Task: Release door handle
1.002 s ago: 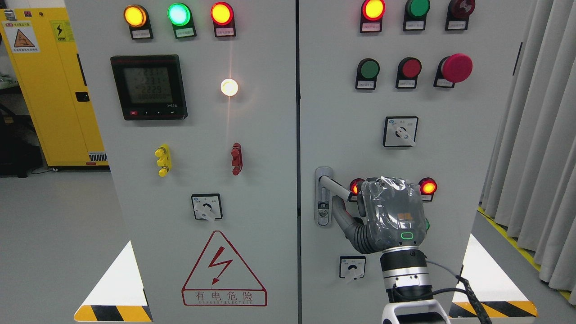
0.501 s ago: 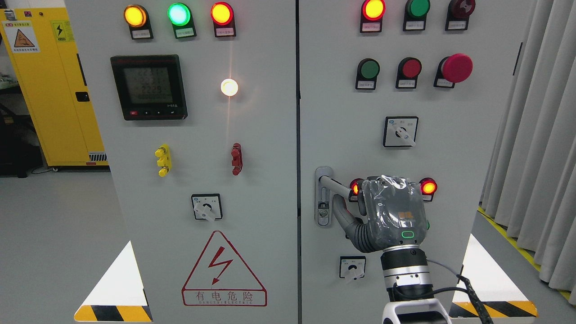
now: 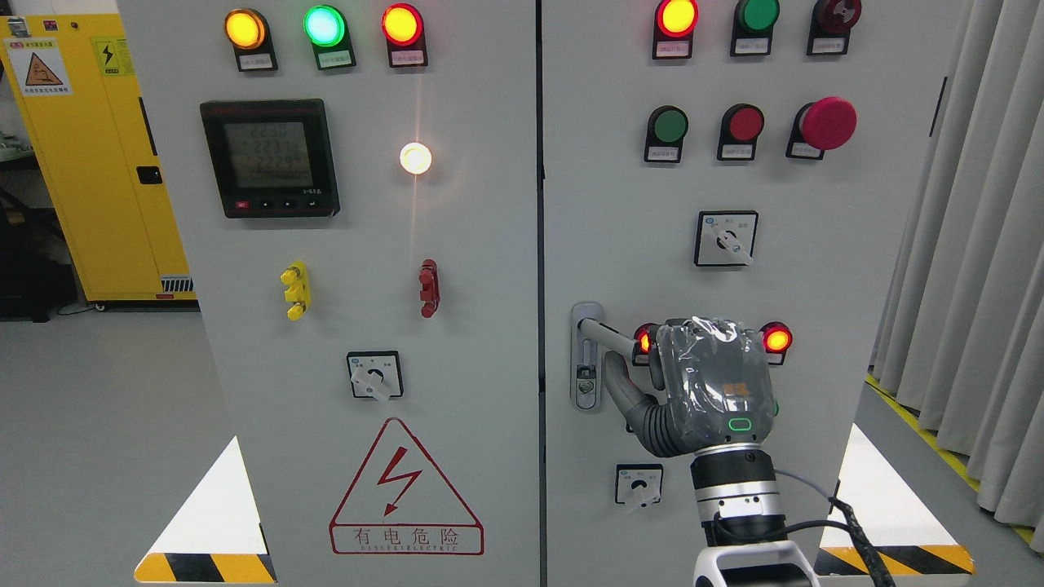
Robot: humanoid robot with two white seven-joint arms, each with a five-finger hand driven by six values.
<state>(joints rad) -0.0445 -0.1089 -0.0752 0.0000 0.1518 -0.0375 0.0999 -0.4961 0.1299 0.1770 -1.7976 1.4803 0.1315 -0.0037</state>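
Observation:
The grey door handle (image 3: 605,332) sticks out to the right from its lock plate (image 3: 585,355) on the right cabinet door (image 3: 620,244). My right hand (image 3: 652,367) comes up from the bottom edge with its plastic-wrapped back toward the camera. It is shut just right of the handle's outer end. The thumb (image 3: 621,393) reaches left under the lever. The other fingers are hidden behind the hand. My left arm does not show.
Both cabinet doors stand shut, with the seam (image 3: 540,326) between them. Red lamps (image 3: 776,337) glow beside the hand and a rotary switch (image 3: 639,484) sits below it. Grey curtains (image 3: 979,285) hang at the right and a yellow cabinet (image 3: 90,163) stands at the left.
My right hand has hardly moved. The handle keeps the same angle and the hand is still just right of its end.

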